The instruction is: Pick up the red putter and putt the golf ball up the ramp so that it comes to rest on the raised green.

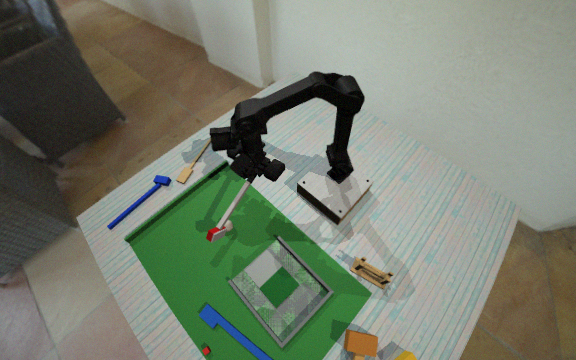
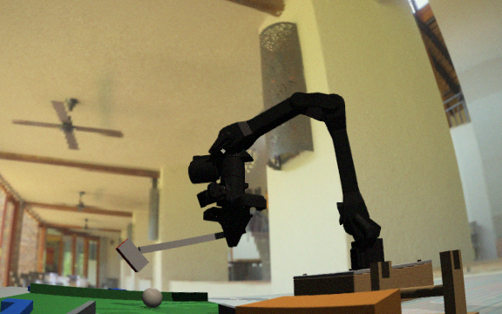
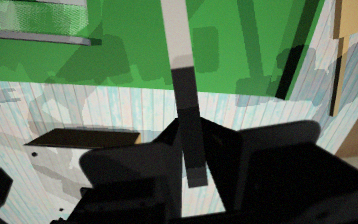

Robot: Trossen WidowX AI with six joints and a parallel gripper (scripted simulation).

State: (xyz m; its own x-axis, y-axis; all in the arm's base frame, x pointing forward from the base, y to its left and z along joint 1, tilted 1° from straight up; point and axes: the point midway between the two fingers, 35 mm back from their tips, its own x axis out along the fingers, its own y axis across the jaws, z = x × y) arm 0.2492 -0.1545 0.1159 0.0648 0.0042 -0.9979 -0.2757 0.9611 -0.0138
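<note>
My gripper (image 1: 251, 179) (image 2: 234, 244) (image 3: 186, 120) is shut on the dark grip of the red putter (image 1: 233, 206) (image 2: 181, 242) (image 3: 179, 40). The shaft slants out from the fingers, and its red and white head hangs above the green mat (image 1: 168, 270) (image 3: 145, 65). The pale golf ball (image 1: 229, 226) (image 2: 152, 297) lies on the mat; in the top view the head and shaft partly overlap it, and in the exterior view the head is above it. The ball is not visible in the wrist view. The raised green (image 1: 280, 287) is a dark green square inside the grey-walled ramp enclosure.
A dark green rail (image 1: 168, 207) edges the mat's far side. Beyond it lie a blue mallet (image 1: 135, 205) and a wooden paddle (image 1: 185, 175) (image 3: 347, 20). A long blue piece (image 1: 235, 334) lies beside the ramp. A wooden rack (image 1: 371, 273) and an orange block (image 1: 361, 343) (image 2: 321, 303) stand off the mat.
</note>
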